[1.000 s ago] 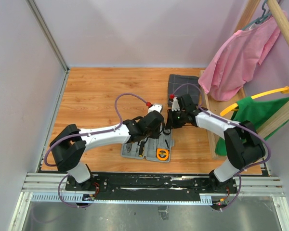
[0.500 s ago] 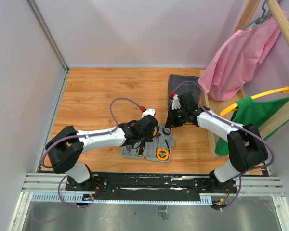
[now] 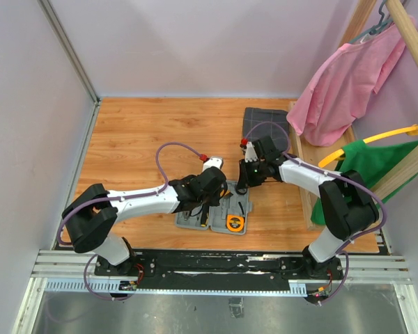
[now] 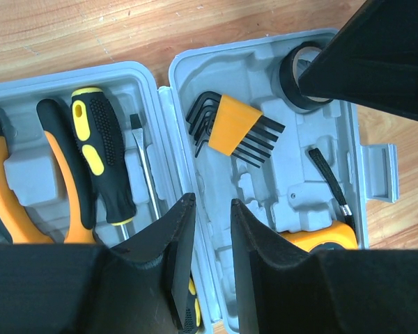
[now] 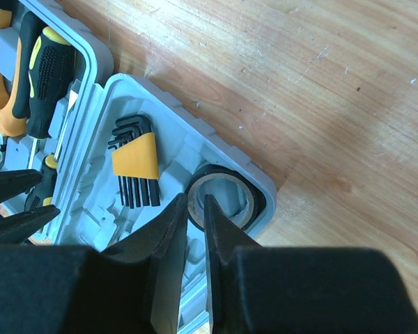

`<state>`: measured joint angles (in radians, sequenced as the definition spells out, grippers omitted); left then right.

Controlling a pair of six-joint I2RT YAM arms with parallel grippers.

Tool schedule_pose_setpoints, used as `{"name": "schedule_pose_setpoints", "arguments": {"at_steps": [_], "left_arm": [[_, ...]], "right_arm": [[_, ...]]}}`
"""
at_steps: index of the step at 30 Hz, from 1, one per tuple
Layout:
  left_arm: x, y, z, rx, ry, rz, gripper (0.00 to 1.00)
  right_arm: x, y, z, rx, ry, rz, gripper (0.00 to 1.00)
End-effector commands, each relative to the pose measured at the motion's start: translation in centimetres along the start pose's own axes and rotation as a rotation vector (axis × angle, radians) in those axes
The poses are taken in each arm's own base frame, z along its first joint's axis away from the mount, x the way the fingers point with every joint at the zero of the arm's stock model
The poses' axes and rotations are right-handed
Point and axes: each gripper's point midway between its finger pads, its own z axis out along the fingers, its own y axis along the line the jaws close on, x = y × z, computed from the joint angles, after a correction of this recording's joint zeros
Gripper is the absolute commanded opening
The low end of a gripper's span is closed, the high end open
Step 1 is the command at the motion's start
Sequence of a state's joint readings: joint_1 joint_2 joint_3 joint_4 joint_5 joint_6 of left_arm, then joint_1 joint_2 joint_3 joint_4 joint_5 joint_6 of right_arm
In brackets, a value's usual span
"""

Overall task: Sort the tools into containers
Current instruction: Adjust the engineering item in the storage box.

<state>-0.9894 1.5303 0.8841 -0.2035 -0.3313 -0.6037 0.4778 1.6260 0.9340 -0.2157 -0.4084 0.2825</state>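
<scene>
On the wooden table (image 3: 139, 139), near its front edge, we found the grey tool case (image 4: 216, 69) lying open. The right gripper (image 5: 198, 209) was open at the rim of the black tape roll (image 5: 247, 202) in a corner pocket. The left gripper (image 4: 212, 209) hovered over the hinge, jaws narrowly parted; whether they gripped anything we could not tell.

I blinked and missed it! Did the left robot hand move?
Yes. In the top view the left gripper slid left and toward the near edge, farther over the grey tool case.
</scene>
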Motion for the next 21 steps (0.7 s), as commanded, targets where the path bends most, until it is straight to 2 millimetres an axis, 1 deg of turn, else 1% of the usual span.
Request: {"name": "schedule_pose_setpoints", "arguments": {"at_steps": [1,12,21], "left_arm": [[-0.9,0.0,-0.1,0.005,-0.034,-0.018,0.31],[-0.5,0.3,0.0,-0.002,-0.025,-0.011,0.30],[-0.3,0.3,0.2,-0.004,-0.019,-0.008,0.29]], "right_arm": [[-0.3,0.8,0.2,-0.023,0.014,-0.029,0.17],[0.5,0.7,0.8,-0.005,0.048,-0.034,0.13],[1.3,0.2,1.1,0.047,0.082,-0.052,0.13]]}}
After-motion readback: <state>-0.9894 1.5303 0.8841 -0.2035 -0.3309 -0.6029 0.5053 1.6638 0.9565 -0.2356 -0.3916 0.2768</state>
